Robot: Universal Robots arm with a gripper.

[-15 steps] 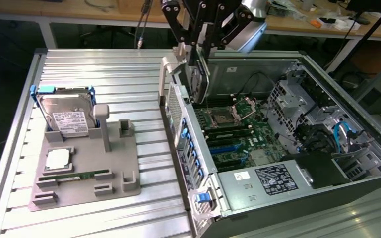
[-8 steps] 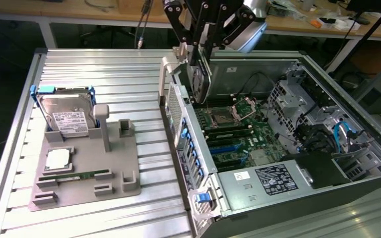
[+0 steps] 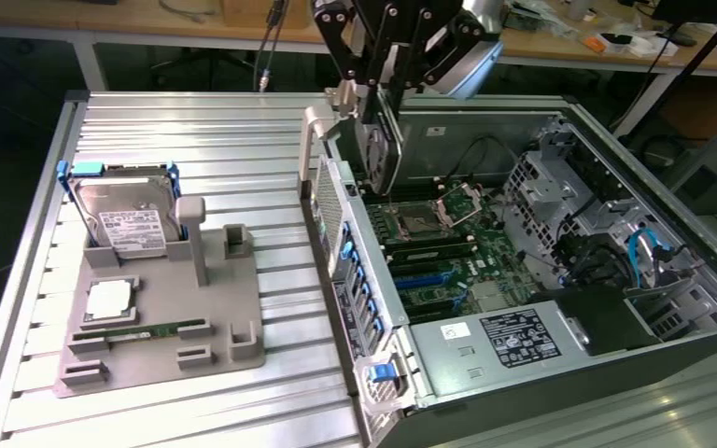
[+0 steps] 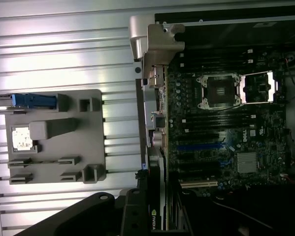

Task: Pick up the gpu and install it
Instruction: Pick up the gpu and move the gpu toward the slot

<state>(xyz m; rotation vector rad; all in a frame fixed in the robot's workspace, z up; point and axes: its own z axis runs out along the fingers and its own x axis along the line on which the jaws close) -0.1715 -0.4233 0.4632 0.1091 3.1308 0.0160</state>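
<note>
We see the gripper (image 3: 369,91) half closed on the gpu (image 3: 380,154), which hangs upright under it, over the motherboard (image 3: 452,261) in the open case (image 3: 484,126). The gray tray (image 3: 228,308) holds a hard drive (image 3: 122,219).

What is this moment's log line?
hand: shut on gpu | gpu: upright over motherboard, by case rear wall

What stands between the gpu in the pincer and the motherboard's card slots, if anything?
Nothing visible does. The gpu hangs upright in the pincer over the open case, and the motherboard's card slots lie bare.
</note>
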